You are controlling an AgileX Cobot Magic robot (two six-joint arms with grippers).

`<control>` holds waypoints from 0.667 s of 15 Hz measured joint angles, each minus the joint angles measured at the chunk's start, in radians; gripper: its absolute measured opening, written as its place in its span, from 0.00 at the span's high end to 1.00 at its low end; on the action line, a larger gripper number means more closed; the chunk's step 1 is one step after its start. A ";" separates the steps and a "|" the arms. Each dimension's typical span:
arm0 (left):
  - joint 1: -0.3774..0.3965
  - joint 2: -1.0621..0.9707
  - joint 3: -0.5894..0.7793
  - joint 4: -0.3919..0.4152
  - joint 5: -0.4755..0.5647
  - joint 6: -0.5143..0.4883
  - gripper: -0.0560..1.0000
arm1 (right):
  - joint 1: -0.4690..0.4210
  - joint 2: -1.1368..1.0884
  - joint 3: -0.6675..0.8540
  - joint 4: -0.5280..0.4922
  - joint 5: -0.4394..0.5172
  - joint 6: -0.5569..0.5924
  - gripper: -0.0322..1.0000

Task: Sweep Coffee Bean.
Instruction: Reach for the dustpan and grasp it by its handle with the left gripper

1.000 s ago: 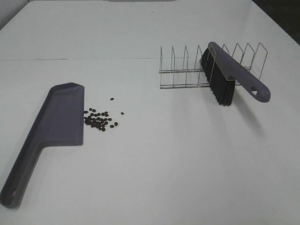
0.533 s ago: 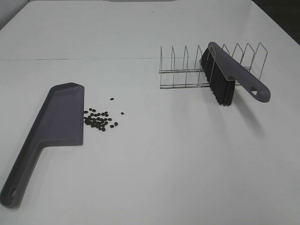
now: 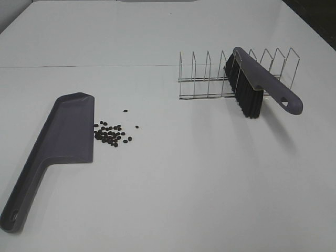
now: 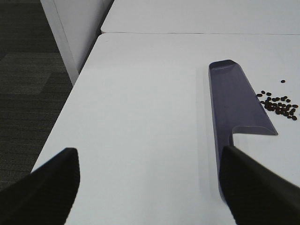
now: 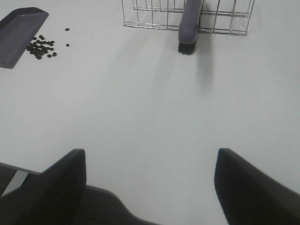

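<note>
Nothing moved this past second. Dark oval coffee beans (image 3: 110, 134) lie scattered just right of grey plastic dustpan (image 3: 67, 131), scene left. Left gripper (image 4: 147, 157) and right gripper (image 5: 151, 159) gape, empty; sweeping unstarted.

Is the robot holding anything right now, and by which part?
Nothing. The left end effector and right end effector are both open and empty.

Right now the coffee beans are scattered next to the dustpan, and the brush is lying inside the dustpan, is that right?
Not quite. The brush is not inside the dustpan; it rests in the wire rack across the table, as the exterior high view shows. The coffee beans are indeed scattered next to the dustpan.
</note>
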 joint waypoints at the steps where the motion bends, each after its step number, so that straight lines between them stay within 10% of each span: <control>1: 0.000 0.000 0.000 0.000 0.000 0.000 0.24 | 0.000 0.000 0.000 0.000 0.000 0.000 0.27; 10: 0.000 0.000 0.000 0.000 0.000 -0.001 0.23 | 0.000 0.000 0.000 0.000 0.000 0.000 0.27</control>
